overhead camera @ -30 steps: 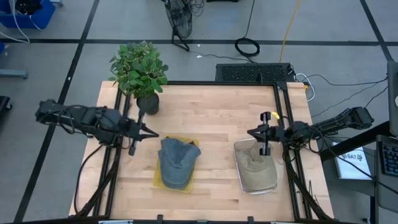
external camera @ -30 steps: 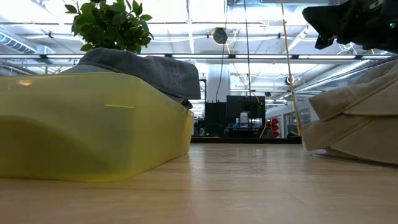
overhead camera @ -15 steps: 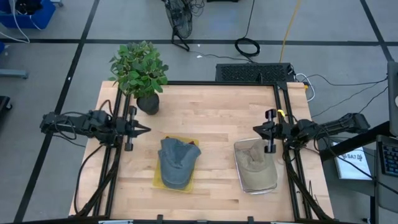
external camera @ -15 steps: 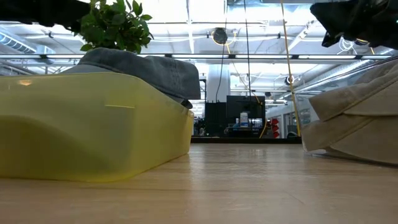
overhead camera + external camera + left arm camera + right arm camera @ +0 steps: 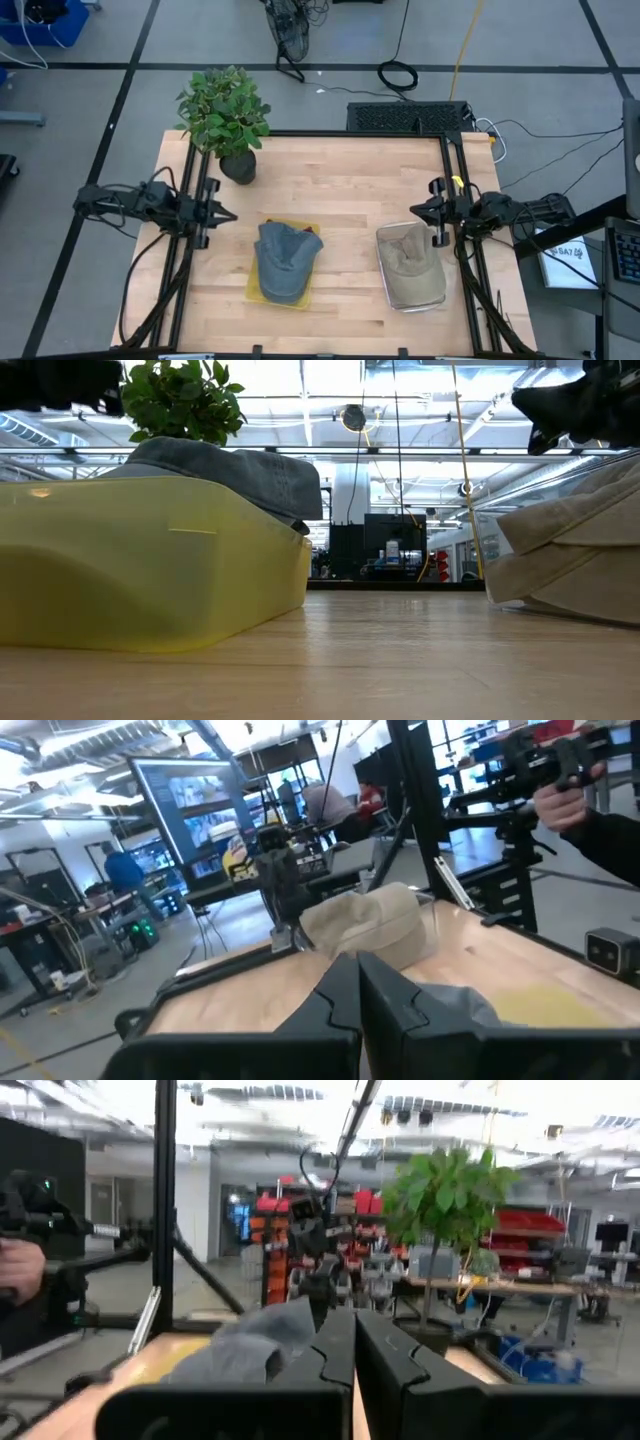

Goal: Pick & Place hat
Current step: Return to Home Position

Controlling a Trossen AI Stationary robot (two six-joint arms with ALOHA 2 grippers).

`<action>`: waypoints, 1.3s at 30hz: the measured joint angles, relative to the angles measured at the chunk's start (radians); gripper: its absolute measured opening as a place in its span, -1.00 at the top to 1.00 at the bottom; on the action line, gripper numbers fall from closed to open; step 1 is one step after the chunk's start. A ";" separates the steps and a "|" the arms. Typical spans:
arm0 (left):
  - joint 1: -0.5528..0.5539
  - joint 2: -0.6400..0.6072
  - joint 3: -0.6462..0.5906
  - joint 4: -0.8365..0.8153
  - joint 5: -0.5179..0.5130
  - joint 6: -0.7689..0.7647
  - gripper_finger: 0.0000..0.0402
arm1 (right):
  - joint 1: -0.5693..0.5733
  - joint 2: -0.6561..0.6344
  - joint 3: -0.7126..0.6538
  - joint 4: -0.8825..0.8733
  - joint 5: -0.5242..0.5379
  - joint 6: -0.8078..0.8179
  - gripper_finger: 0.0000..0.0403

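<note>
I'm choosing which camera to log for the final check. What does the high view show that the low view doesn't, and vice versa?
Only the high view: the plant's pot and the full left arm and right arm at the side edges of the table. Only the low view: the lit room behind the table. Both: blue cap in the yellow bin, beige cap, plant leaves.

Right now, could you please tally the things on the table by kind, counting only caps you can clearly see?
Caps: 2 (blue cap, tan cap)
Bins: 2 (yellow bin, grey bin)
Potted plant: 1
Total: 5
</note>
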 joint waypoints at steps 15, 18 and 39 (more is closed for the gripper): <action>0.000 -0.012 -0.156 0.163 0.009 -0.010 1.00 | 0.000 0.002 -0.035 -0.014 0.056 0.053 1.00; 0.000 -0.012 -0.178 0.164 0.006 -0.021 1.00 | 0.000 0.001 -0.056 -0.002 0.057 0.063 1.00; 0.000 -0.009 -0.227 0.146 -0.029 -0.073 1.00 | 0.000 0.001 -0.057 -0.003 0.057 0.045 1.00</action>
